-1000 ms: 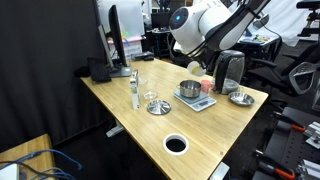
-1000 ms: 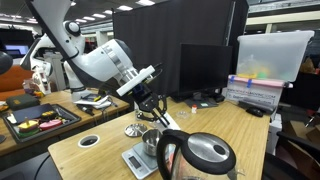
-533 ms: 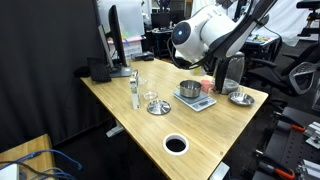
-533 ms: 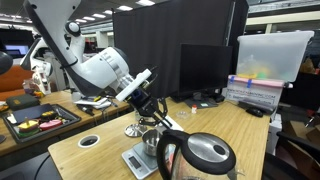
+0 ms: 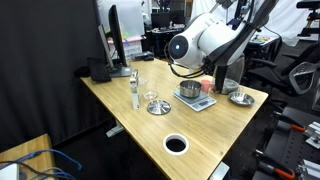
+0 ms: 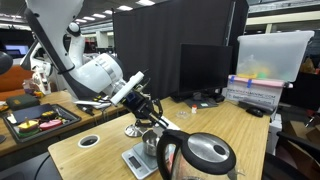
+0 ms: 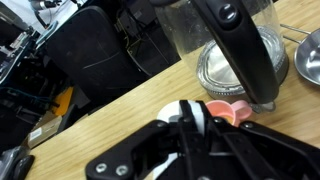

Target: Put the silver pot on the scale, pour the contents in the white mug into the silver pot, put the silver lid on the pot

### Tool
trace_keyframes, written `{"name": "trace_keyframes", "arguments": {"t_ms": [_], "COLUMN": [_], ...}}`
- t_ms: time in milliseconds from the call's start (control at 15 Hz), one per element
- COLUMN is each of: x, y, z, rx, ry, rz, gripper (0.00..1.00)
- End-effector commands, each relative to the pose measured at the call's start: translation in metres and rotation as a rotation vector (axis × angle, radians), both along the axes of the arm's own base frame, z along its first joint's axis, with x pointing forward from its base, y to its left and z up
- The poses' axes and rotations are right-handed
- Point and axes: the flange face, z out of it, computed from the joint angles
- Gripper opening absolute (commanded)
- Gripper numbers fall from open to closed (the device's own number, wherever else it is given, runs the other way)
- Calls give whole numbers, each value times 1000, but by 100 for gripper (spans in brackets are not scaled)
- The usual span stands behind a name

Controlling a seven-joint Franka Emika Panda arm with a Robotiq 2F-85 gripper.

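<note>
The silver pot (image 5: 189,90) stands on the scale (image 5: 204,103); both also show in an exterior view, the pot (image 6: 150,143) and the scale (image 6: 138,160). In the wrist view my gripper (image 7: 197,118) is shut on the wall of the white mug (image 7: 168,114), well above the table beside a pink cup (image 7: 230,110). In an exterior view the gripper (image 6: 152,112) hangs just behind the pot. The silver lid (image 5: 158,107) lies on the table in front of a clear glass (image 5: 152,97). The mug's inside is hidden.
A tall steel-and-black kettle (image 5: 232,72) stands behind the scale, close to my gripper, and fills the top of the wrist view (image 7: 235,40). A shallow silver dish (image 5: 241,98) lies beside it. A slim white bottle (image 5: 135,90) stands mid-table. A round hole (image 5: 176,144) is near the front edge.
The arm has tilted the gripper, keeping it at about the same height beside the pot. The pot, scale and lid have not moved.
</note>
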Motion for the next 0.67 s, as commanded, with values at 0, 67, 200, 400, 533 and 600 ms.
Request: {"name": "trace_keyframes", "arguments": {"t_ms": [0,67,200,400,533,600], "x": [-1,-2,-4,-7,-7,-7], "y": [1,2,5,10,15,16], "z": [1,0,-2,-5,-5,-6], "rx": [-90,-105,-132,-160,-181,-193], "ry": [-18,-16,-9,-1,0,0], "rz": [4,5,12,25,40,51], "gripper": [2,2,2,2,2,2]}}
